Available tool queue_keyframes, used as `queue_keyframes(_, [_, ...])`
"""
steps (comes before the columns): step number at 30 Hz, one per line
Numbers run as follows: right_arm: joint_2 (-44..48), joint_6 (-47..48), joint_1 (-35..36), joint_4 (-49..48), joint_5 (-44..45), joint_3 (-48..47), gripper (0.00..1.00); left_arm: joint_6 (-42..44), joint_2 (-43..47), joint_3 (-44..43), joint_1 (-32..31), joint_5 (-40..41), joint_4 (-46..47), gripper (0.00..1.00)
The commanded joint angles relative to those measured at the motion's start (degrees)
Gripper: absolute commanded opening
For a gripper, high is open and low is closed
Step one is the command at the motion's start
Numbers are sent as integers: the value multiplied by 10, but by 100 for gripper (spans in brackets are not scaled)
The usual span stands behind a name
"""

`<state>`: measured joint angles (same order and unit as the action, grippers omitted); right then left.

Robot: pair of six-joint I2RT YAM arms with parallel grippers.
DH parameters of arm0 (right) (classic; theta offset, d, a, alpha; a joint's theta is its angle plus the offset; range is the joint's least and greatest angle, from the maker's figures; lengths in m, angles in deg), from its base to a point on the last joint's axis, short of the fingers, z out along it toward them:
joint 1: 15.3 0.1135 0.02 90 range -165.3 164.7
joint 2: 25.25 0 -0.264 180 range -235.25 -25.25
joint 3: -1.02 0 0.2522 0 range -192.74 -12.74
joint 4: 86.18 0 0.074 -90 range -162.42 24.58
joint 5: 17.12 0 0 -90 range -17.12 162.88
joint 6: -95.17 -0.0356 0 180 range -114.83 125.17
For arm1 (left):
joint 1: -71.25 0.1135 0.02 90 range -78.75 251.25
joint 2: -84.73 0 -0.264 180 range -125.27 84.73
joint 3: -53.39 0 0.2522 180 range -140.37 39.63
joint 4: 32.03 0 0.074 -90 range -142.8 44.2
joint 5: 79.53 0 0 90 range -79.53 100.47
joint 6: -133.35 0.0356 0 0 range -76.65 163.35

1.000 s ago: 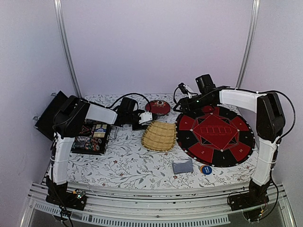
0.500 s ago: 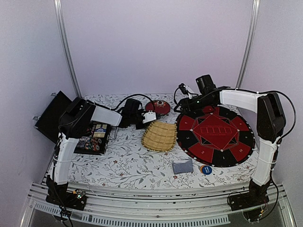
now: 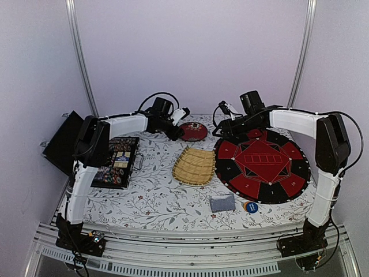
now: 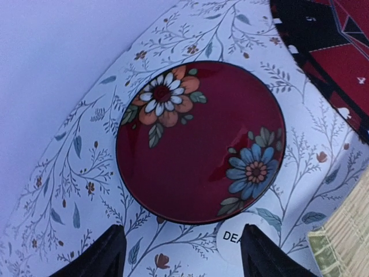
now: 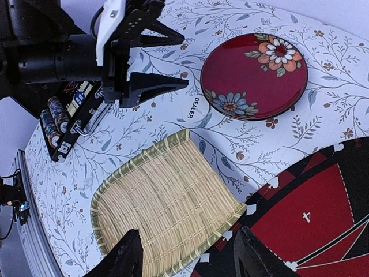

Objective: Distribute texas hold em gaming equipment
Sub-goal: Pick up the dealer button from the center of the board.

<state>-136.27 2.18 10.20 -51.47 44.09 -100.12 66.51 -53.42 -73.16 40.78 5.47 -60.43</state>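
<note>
The white round dealer button (image 4: 235,241) lies on the cloth just in front of the red flowered dish (image 4: 199,141); my left gripper's right finger covers part of it. My left gripper (image 4: 181,259) is open and empty, jaws wide, over the cloth beside the dish; it also shows in the top view (image 3: 175,133). The button also shows in the right wrist view (image 5: 197,108). My right gripper (image 5: 187,259) is open and empty above the bamboo tray (image 5: 164,202). Poker chips fill the open black case (image 3: 114,161). The grey-blue card deck (image 3: 222,203) and a blue chip (image 3: 251,207) lie near the front.
A round red-and-black poker mat (image 3: 262,164) covers the right half of the table. The bamboo tray (image 3: 195,165) sits left of it and the red dish (image 3: 192,131) behind. The case's lid (image 3: 60,141) stands up at the left edge.
My left arm has swung from beside the bamboo tray toward the back, and its gripper now sits at the red dish. The right arm has barely moved.
</note>
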Motion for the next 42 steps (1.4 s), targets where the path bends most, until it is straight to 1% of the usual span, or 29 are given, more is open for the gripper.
queue_keyframes(1, [30,-4,1,-17,2,11,56,-99,-49,-46,-1,63,-94,71])
queue_keyframes(4, [34,-5,2,-19,2,16,56,-102,-59,-51,-6,70,-96,75])
queue_keyframes(9, [40,-7,1,-21,3,26,56,-93,-71,-52,-21,94,-94,78])
queue_keyframes(14, [44,-8,2,-25,7,32,57,-101,-89,-68,-22,61,-96,83])
queue_keyframes(17, [44,-7,1,-24,7,34,56,-92,-93,-74,-25,26,-102,87])
queue_keyframes(20, [43,-5,1,-24,9,35,56,-81,-100,-84,-31,14,-103,90])
queue_keyframes(22, [43,-5,1,-24,9,35,57,-66,-109,-96,-37,23,-111,91])
queue_keyframes(26, [42,-4,1,-24,9,38,57,-38,-140,-135,-50,72,-158,91])
queue_keyframes(30, [39,-3,1,-22,10,39,57,-41,-146,-135,-51,83,-178,91])
queue_keyframes(33, [42,-3,1,-22,10,40,57,-55,-146,-132,-43,109,-210,88])
queue_keyframes(35, [44,-3,1,-24,10,43,57,-64,-133,-114,-34,109,-223,84])
queue_keyframes(36, [44,-3,1,-24,10,42,57,-73,-124,-100,-28,107,-221,80])
queue_keyframes(39, [45,-3,1,-26,9,42,57,-97,-93,-54,-8,86,-198,62])
queue_keyframes(42, [48,-5,1,-27,8,43,57,-105,-68,-13,5,68,-179,59])
